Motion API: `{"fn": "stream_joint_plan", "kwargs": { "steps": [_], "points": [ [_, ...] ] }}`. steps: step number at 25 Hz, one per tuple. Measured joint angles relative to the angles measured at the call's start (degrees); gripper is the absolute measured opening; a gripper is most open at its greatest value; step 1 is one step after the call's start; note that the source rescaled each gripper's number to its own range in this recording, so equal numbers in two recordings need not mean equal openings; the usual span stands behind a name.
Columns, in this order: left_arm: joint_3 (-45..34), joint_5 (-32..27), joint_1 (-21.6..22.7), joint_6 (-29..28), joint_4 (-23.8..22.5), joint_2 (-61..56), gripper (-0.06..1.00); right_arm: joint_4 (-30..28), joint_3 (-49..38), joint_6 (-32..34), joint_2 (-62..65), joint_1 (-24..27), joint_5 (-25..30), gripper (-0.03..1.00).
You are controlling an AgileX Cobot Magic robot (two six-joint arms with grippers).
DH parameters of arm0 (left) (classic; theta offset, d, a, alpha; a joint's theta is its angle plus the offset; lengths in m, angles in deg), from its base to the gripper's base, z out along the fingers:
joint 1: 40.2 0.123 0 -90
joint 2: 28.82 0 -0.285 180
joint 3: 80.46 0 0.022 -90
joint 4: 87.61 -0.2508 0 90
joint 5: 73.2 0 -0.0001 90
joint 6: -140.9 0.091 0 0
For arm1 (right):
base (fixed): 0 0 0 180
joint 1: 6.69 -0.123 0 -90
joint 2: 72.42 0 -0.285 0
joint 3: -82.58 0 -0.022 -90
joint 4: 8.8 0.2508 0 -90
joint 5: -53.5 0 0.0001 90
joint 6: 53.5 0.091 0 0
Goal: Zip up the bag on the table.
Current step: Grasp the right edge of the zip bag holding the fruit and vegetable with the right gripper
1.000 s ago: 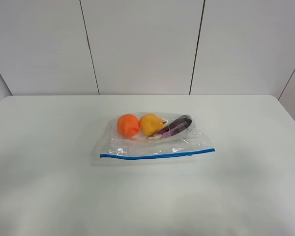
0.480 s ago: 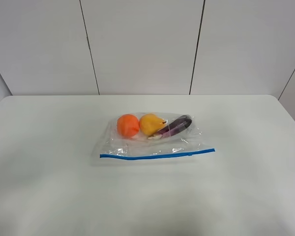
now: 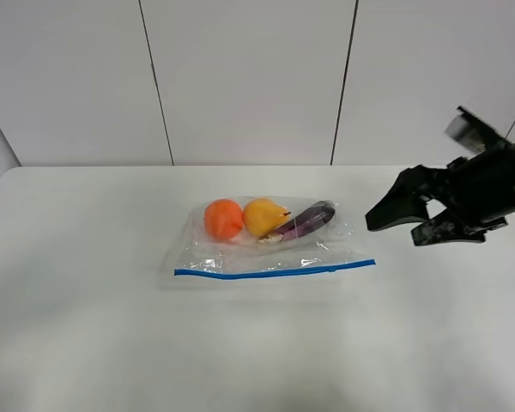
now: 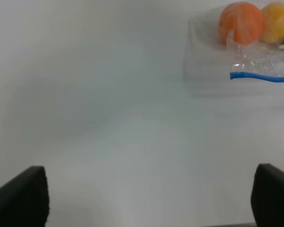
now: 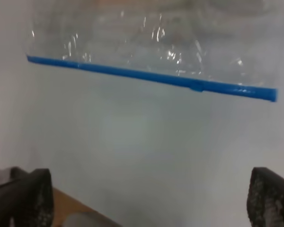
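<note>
Bag (image 3: 266, 251) of clear crinkly plastic lies flat near the middle of the white table (image 3: 86, 326), the largest thing in view, whose top spreads far past the bag on every side. Behind the bag's far edge, beyond the table, stand pale wall panels (image 3: 249, 77) split by dark seams. To the right of the bag and apart from it, a black arm carries the right gripper (image 3: 392, 229) above the tabletop. Its jaws are spread and empty, and its tips point toward the bag's right end. The left gripper (image 4: 146, 197) shows only in its own wrist view, fingers (image 4: 20, 198) wide apart with nothing between them, well away from the bag's left end. Inside the bag, along the side away from the seal, three pieces of produce lie in a row. An orange (image 3: 224, 219) is at the left, a yellow pear-shaped fruit (image 3: 264, 216) touches it in the middle, and a dark purple eggplant (image 3: 309, 220) lies slanted at the right against the yellow fruit. A blue seal strip (image 3: 275, 269) runs the length of the bag's near edge, with a small nub (image 5: 195, 86) on it toward its right end. Whether the strip is pressed closed cannot be told.
</note>
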Motion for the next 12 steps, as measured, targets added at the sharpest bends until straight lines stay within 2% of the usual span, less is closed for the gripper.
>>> {"fn": "stream_joint_plan", "kwargs": {
  "steps": [6,12],
  "points": [
    [0.0,0.0,0.0,0.0,0.0,0.0,1.00,8.8,0.0,-10.5,-12.8,1.5,0.8,1.00],
    [0.0,0.0,0.0,0.0,0.0,0.0,1.00,14.2,0.0,-17.9,-20.3,8.1,4.5,1.00]
  ]
}}
